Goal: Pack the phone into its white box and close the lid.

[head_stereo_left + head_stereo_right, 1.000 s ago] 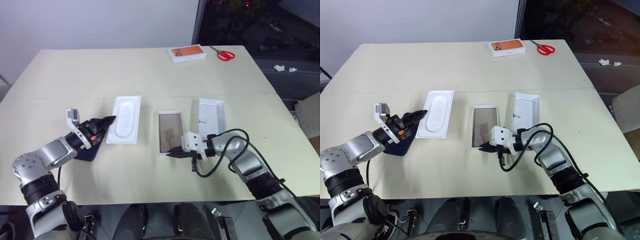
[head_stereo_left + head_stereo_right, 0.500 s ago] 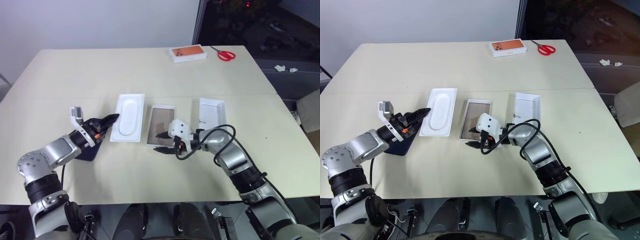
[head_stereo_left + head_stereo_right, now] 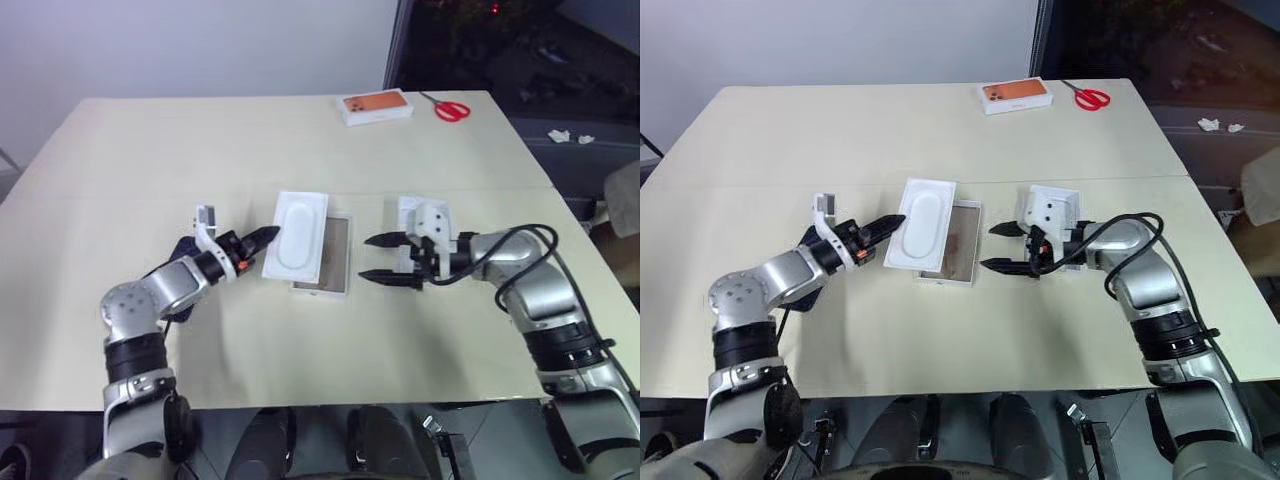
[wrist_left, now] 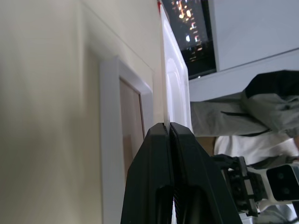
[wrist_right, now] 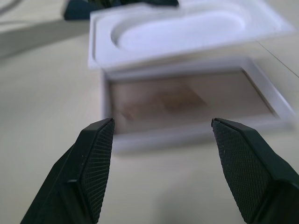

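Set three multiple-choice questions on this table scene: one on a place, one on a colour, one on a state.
1. The red scissors lie: A in a gripper; B beside the orange-topped box; C in a tray.
2. The inside of the white box is: A brownish-grey; B orange; C green.
3. The left gripper is: A open; B shut on the phone; C shut on the white insert.

Answers: 1 B, both lie at the far edge. 2 A, its floor shows in the right wrist view. 3 C, the fingers pinch its edge.
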